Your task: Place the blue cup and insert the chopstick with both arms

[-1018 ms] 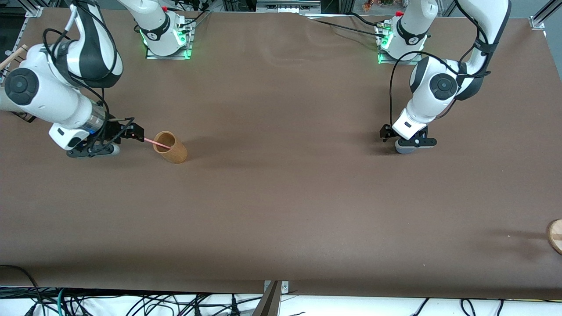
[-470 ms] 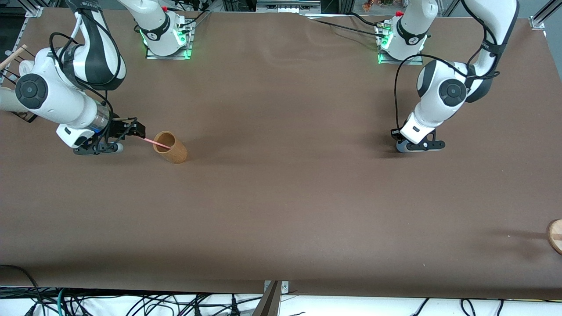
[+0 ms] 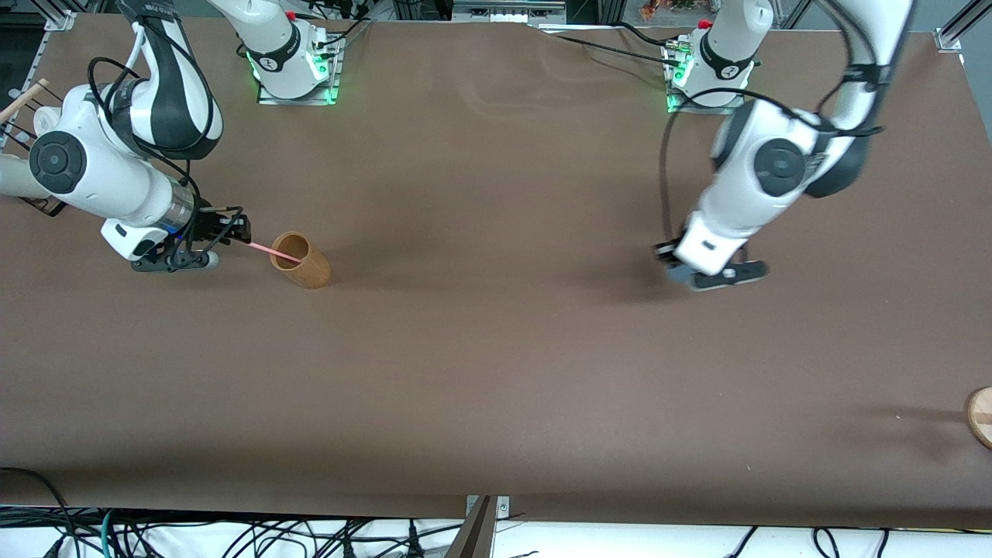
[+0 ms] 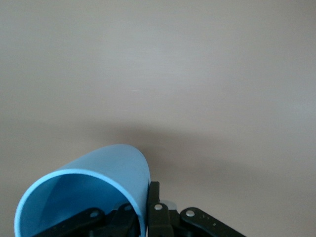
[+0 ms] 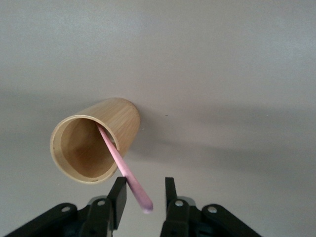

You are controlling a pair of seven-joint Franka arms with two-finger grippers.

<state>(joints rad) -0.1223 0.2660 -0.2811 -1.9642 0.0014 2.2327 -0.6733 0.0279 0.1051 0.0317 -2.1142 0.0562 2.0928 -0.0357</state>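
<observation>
While the left gripper [image 4: 148, 217] was clamped on the blue cup's [image 4: 84, 190] rim, the chopstick's [image 5: 123, 170] free end lay between the part-open fingers of the right gripper [image 5: 143, 202], near the table's [image 3: 496, 372] right-arm edge.

Lighting: even, overhead, soft shadows on table [image 3: 496, 349]. Left arm [image 3: 763, 186] motion-blurred; wrist views perhaps slightly washed-out.

Muted-blue smooth plastic cup [image 4: 94, 185]: gripped at rim, tilted. Thin pink chopstick [image 5: 123, 170]: leaning inside tan wooden cylinder cup [image 5: 96, 140].
</observation>
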